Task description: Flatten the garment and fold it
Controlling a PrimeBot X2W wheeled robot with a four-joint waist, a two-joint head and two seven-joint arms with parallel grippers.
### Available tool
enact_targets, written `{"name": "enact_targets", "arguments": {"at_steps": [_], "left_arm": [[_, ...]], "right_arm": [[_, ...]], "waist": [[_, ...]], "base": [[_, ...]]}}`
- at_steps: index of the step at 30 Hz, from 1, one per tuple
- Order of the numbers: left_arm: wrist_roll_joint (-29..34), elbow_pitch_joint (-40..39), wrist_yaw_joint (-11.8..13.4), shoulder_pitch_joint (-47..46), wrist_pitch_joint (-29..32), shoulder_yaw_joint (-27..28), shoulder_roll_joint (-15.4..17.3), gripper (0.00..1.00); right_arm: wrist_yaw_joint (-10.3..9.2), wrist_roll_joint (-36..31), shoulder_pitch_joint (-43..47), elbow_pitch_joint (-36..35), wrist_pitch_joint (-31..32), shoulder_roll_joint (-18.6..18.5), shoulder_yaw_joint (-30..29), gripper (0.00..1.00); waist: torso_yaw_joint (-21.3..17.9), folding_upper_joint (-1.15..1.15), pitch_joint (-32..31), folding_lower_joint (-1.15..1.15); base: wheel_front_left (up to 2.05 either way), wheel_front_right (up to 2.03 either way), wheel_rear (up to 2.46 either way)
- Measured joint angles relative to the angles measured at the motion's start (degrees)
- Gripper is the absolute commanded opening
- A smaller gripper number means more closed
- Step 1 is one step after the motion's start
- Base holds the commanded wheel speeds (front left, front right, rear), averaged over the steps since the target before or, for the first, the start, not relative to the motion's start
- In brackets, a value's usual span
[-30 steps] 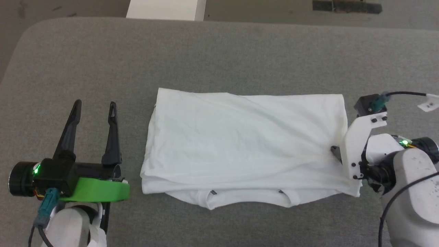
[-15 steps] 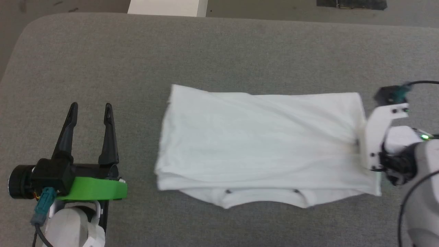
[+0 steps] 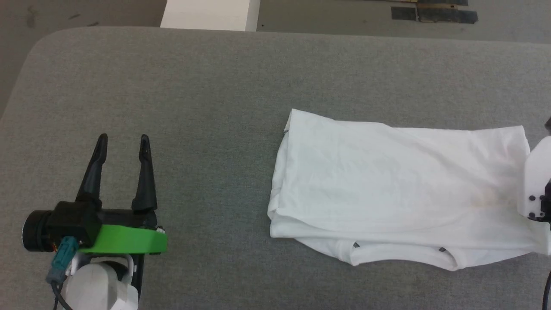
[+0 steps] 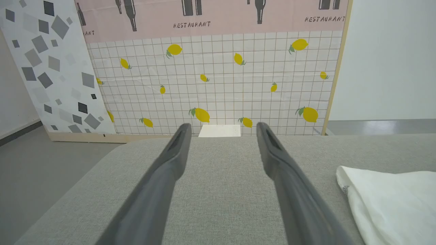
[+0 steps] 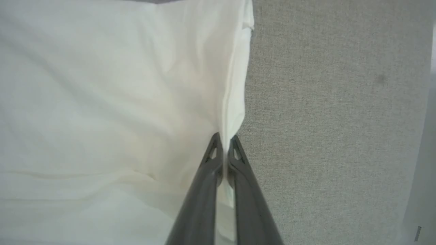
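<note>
The garment (image 3: 400, 185) is a white shirt folded into a wide band on the right half of the grey table (image 3: 215, 86), its neckline along the near edge. My right gripper (image 5: 223, 137) is shut on the garment's (image 5: 102, 102) right edge, with fabric pinched between the fingertips. In the head view the arm's white wrist mount (image 3: 536, 181) sits at the right border over that edge. My left gripper (image 3: 123, 140) rests open at the lower left, well clear of the cloth. The left wrist view has the left gripper (image 4: 221, 131) empty, with the garment's left corner (image 4: 391, 200) off to its right.
The table's far left corner (image 3: 38, 43) is rounded. A white box (image 3: 211, 15) and dark strips (image 3: 434, 13) lie on the floor beyond the far edge. Patterned panels (image 4: 218, 68) stand behind the table in the left wrist view.
The right gripper closed on the garment's right edge and dragged the whole folded garment to the right across the table. The left gripper stayed open and nearly still.
</note>
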Motion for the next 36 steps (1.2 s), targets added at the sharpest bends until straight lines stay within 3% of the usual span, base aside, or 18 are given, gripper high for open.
{"name": "enact_targets", "arguments": {"at_steps": [9,15,22,32,33,34,35,36], "left_arm": [[0.83,-1.59,-0.82,2.43,0.0,1.01,-0.48,1.0],[1.18,-1.74,-1.3,3.16,0.0,0.89,-1.36,1.0],[1.29,-1.47,-1.56,3.25,0.0,-0.54,-1.87,1.0],[1.22,-0.41,-1.99,3.09,0.0,-2.04,-2.32,1.0],[1.02,-0.14,-2.02,1.97,0.0,-2.92,-2.97,1.0],[0.96,-0.11,-2.03,1.81,0.0,-2.89,-3.08,1.0],[0.63,0.13,-2.04,1.72,0.0,-2.64,-3.23,1.0],[0.63,0.24,-2.04,1.72,0.0,-2.54,-3.24,1.0]], "right_arm": [[-0.01,13.58,5.56,-19.97,7.9,-7.03,12.54,0.0],[-0.02,17.64,5.21,-23.42,7.99,-3.82,19.72,0.0],[-0.02,17.95,0.05,-14.82,1.78,4.36,25.9,0.0],[-0.02,15.37,-7.02,1.35,-6.26,11.56,29.26,0.0],[-0.02,9.7,-13.1,13.59,-11.36,13.76,28.48,0.0],[-0.02,9.02,-13.68,15.08,-12.01,13.88,28.65,0.0],[-0.02,7.8,-15.27,18.87,-14.79,14.32,30.87,1.0],[-0.02,7.82,-15.77,19.28,-15.41,14.38,32.03,1.0]], "waist": [[0.82,0.0,-2.96,0.0],[1.05,0.0,-4.16,0.0],[2.79,0.0,-4.6,0.0],[7.2,0.0,-3.01,0.0],[10.41,0.0,0.4,0.0],[10.73,0.0,0.86,0.0],[11.54,0.0,2.08,0.0],[11.49,0.0,2.18,0.0]], "base": [[0.0,0.0,0.0],[0.0,0.0,0.0],[0.0,0.0,0.0],[0.0,0.0,0.0],[0.0,0.0,0.0],[0.0,0.0,0.0],[0.0,0.0,0.0],[0.0,0.0,0.0]]}}
